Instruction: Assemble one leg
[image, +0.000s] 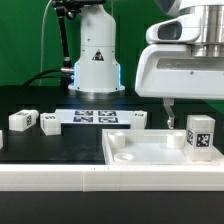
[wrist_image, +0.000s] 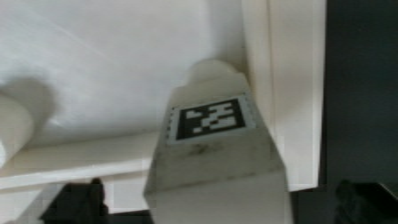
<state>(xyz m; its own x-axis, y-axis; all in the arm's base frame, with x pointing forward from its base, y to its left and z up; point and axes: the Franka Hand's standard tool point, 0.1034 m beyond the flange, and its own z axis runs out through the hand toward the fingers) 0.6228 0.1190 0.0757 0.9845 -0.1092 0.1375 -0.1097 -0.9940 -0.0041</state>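
Observation:
A white leg (image: 200, 136) with a black-and-white tag stands upright in the corner of the large white tray-like piece (image: 140, 155) at the exterior view's right. My gripper (image: 198, 122) hangs right over it. One dark finger (image: 168, 112) shows a little apart from the leg's side, and the other finger is out of frame. In the wrist view the leg (wrist_image: 214, 130) fills the middle, its far end at the tray's rim (wrist_image: 285, 60). My gripper (wrist_image: 217, 208) straddles the leg with strips of white tray showing between it and both dark fingertips (wrist_image: 75, 205), so the jaws are open.
Three more tagged legs lie on the black table: two at the exterior view's left (image: 22, 120) (image: 48, 123) and one near the middle (image: 138, 120). The marker board (image: 95, 116) lies behind them. The robot's base (image: 95, 55) stands at the back.

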